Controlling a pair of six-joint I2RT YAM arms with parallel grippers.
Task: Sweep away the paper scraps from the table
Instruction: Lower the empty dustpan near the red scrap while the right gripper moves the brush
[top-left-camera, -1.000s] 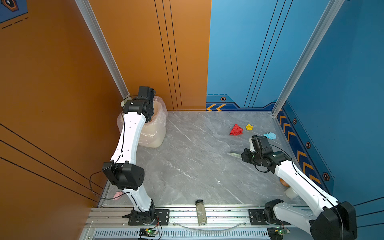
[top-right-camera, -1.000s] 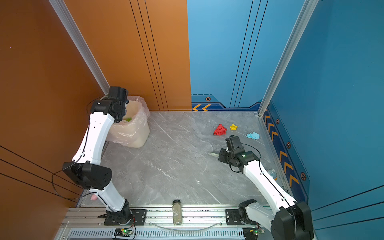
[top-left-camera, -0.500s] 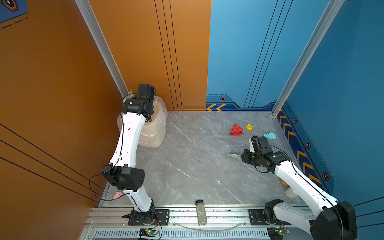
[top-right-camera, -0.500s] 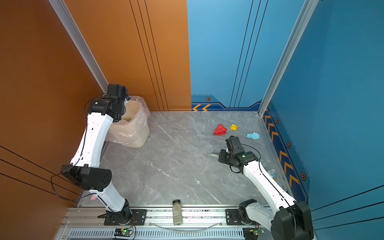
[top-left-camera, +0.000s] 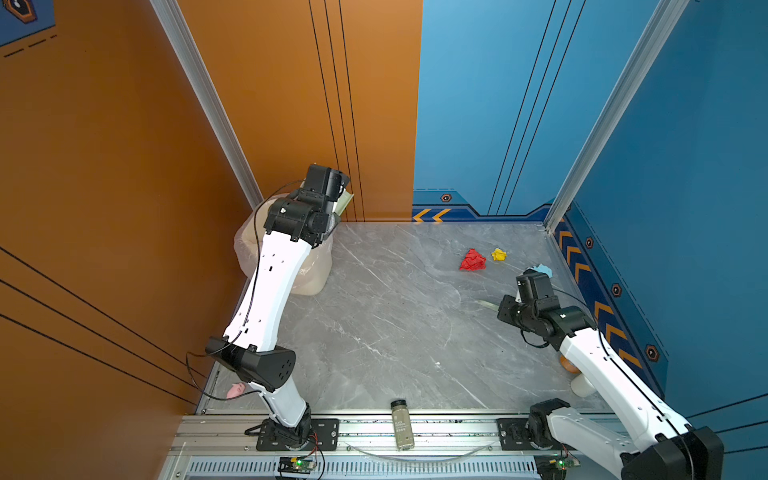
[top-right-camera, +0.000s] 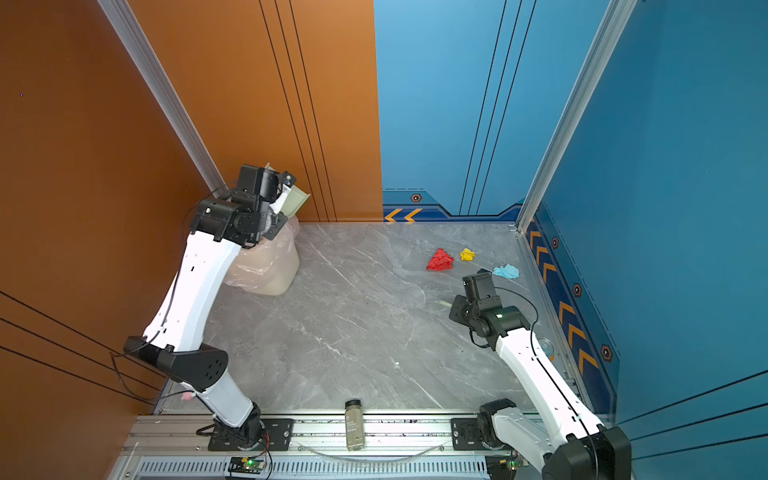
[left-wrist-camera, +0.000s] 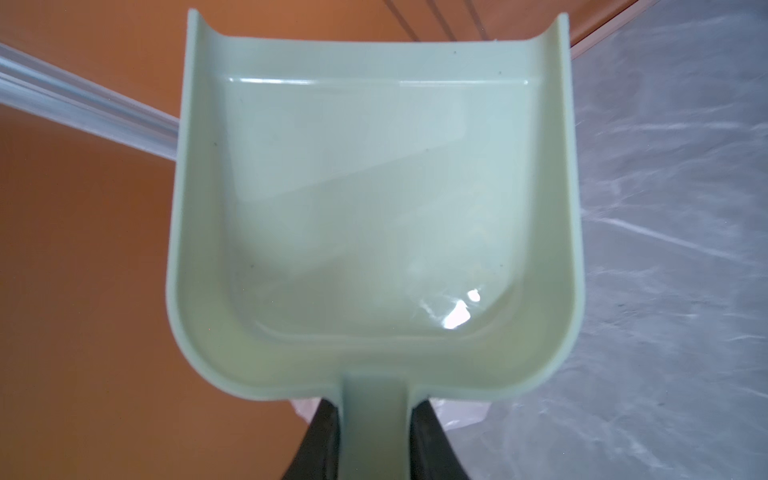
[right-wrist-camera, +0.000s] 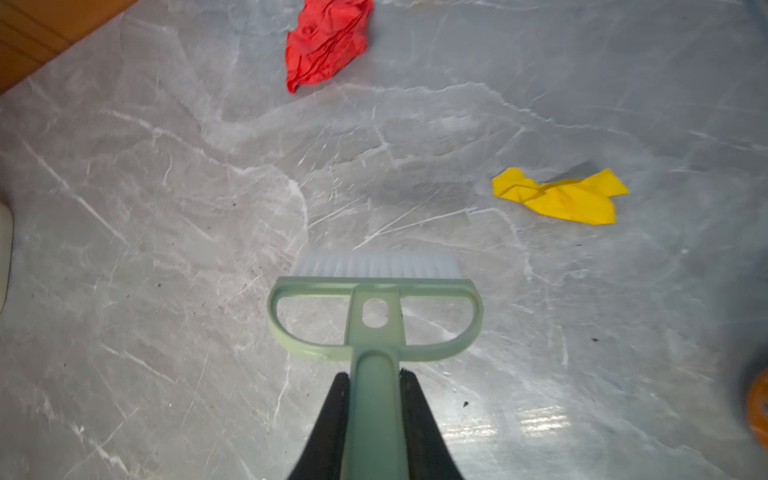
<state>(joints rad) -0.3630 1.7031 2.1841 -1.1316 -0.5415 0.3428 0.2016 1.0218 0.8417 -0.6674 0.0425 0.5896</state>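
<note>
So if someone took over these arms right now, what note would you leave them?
Left end effector: shut on the dustpan by its handle; pan empty, raised over the lined bin.
Right end effector: shut on the brush handle, brush down near the table.
Lying far right on it: red scrap, two yellow scraps, light blue scrap.
Left to do: sweep those four into the pan, tip into bin.

Blue scrap (top-left-camera: 545, 271) half hidden behind right arm (top-left-camera: 602, 365).

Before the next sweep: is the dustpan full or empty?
Empty: the left wrist view shows the dustpan bare inside, nothing in it.
</note>
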